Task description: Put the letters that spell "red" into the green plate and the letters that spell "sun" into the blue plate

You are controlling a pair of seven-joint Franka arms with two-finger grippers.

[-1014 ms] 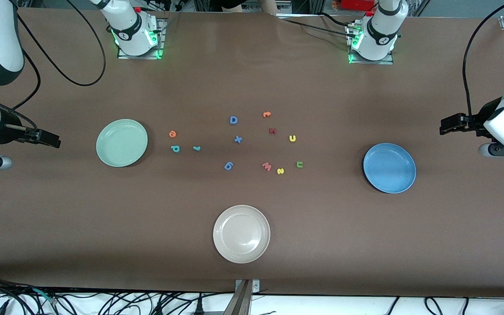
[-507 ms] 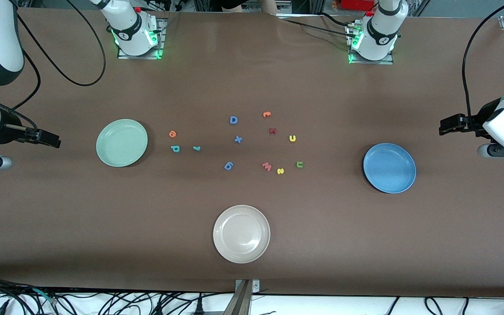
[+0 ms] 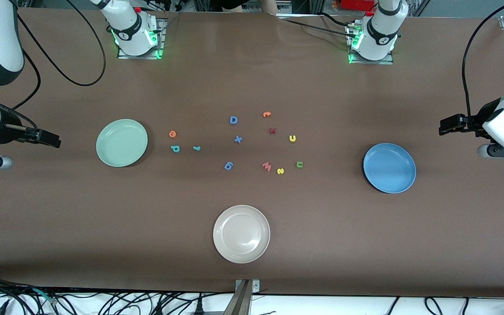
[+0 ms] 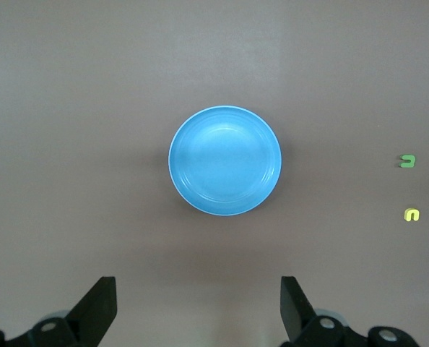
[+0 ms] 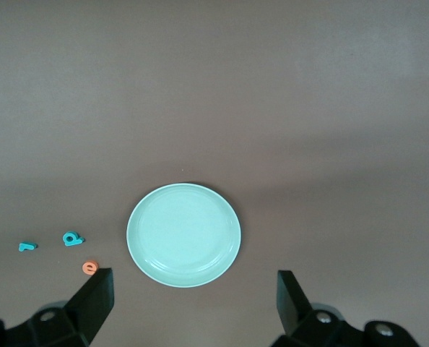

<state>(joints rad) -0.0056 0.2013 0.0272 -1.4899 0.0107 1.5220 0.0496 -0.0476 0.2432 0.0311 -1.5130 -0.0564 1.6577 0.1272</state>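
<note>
Nothing on the table has shifted since the earlier pictures, and both arms wait where they were, fingers spread wide and empty: the left gripper point(image 3: 446, 127) over bare table past the blue plate point(image 3: 389, 168) at its own end, the right gripper point(image 3: 53, 140) over bare table past the green plate point(image 3: 121, 142) at its end.

Nearest the front camera sits a beige-white plate point(image 3: 241, 234), round, glossy and shallow-rimmed, a likely wrong landing spot. Farther back lie the small, flat foam letters, matte and probably light enough to slide or tip under a fingertip.

The yellow "s" point(image 3: 280, 171) rests just beside a salmon-pink "w" point(image 3: 267, 166); closing on one could drag the other. The olive-green "n" point(image 3: 299, 164) lies near them, the yellow "u" point(image 3: 292, 138) farther back, close to a dark red letter point(image 3: 272, 130). A blue "g" point(image 3: 229, 165), blue "x" point(image 3: 238, 139), capital "D" point(image 3: 233, 120) and orange "t" point(image 3: 267, 114) are decoys; the "D" could be mistaken for the needed "d".

Toward the green plate, the teal "d" point(image 3: 175, 148), thin teal "r" point(image 3: 197, 148) and orange "e" point(image 3: 173, 134) lie apart from one another. The "r" is slender, so a pinch may miss or flick it. Both task plates are smooth, and a dropped letter might bounce out over the low rim.
</note>
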